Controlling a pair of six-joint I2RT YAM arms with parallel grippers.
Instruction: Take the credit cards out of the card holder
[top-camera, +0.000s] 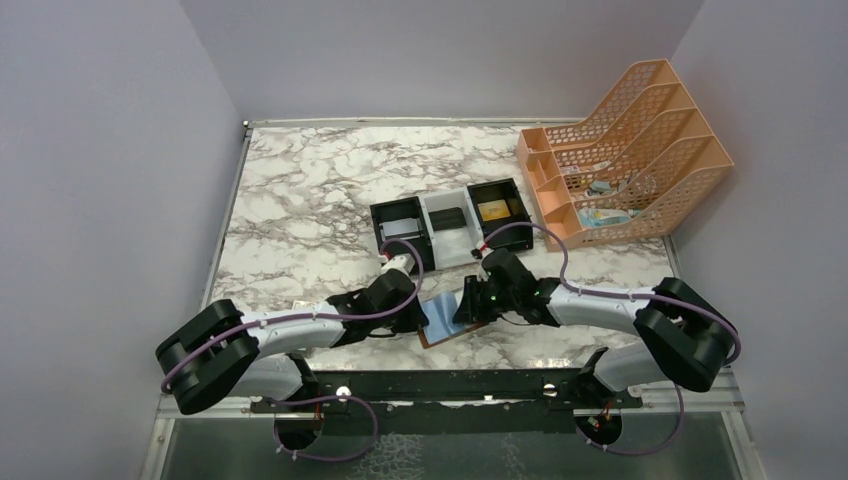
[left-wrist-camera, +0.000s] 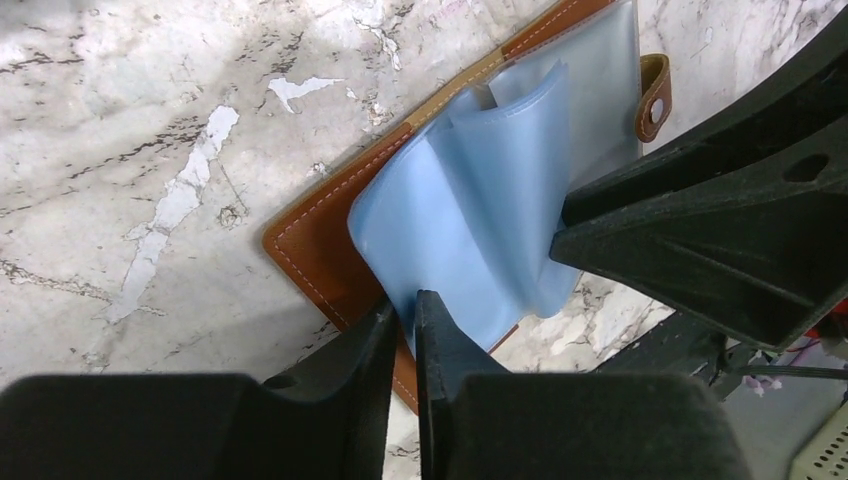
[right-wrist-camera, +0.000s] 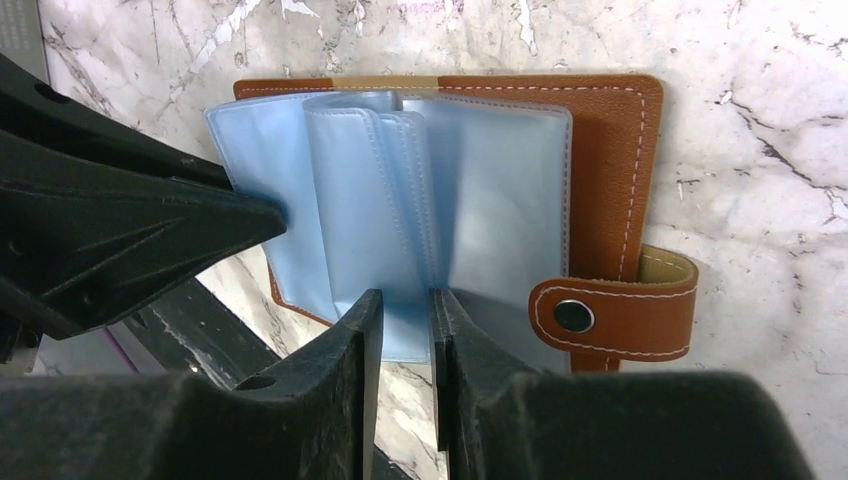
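Observation:
The card holder (top-camera: 441, 322) lies open on the marble near the front edge, brown leather (right-wrist-camera: 602, 150) with pale blue pocket leaves (right-wrist-camera: 500, 190) fanned up and its snap tab (right-wrist-camera: 612, 316) to one side. My left gripper (left-wrist-camera: 408, 305) is shut on the edge of one blue leaf (left-wrist-camera: 470, 210). Facing it across the holder, my right gripper (right-wrist-camera: 405, 300) has its jaws a little apart, straddling the raised middle leaves. In the top view the left gripper (top-camera: 420, 320) and right gripper (top-camera: 463, 307) meet over the holder. The credit cards are hidden; none shows in the pockets.
A black-and-white three-compartment tray (top-camera: 432, 238) stands just beyond the grippers, with a gold-yellow card (top-camera: 491, 211) in its right bay and a pale flat piece (top-camera: 400, 229) in its left. An orange file rack (top-camera: 625, 150) fills the back right corner. Walls close in on three sides.

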